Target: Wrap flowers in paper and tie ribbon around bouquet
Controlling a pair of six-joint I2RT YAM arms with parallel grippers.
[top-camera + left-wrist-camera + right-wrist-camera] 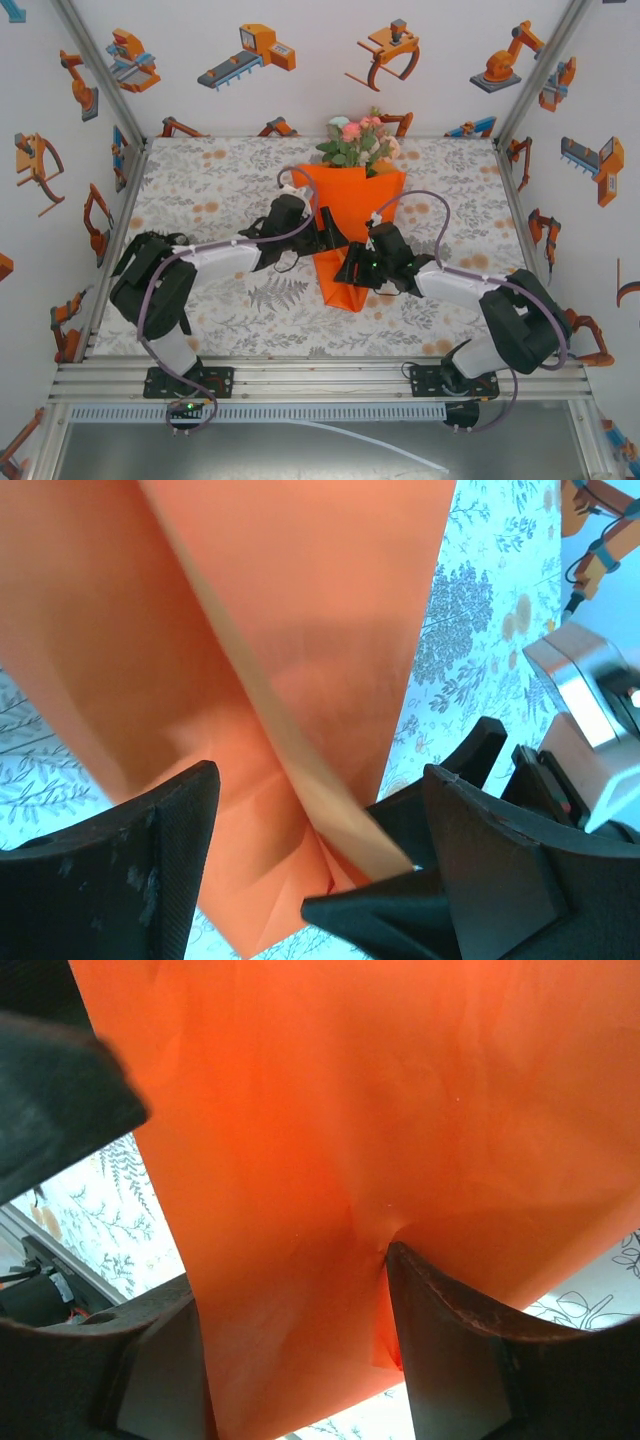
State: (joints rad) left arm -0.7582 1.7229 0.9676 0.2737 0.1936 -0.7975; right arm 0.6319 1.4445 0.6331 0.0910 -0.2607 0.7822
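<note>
Nearest me, the paper [345, 285] narrows to its folded tip on the table [220, 190]. The right claw [350, 270] straddles that lower part with its jaws spread, one finger [450, 1330] dimpling the sheet. Just beyond, the left claw [328, 238] hangs over the overlapping seam, also spread wide and gripping nothing. At the far, wide end the flowers [358, 140] poke out. With neither claw pinching, I'd worry the overlap springs open and the cone unrolls. That pressing finger could also crease or drag the paper.
</note>
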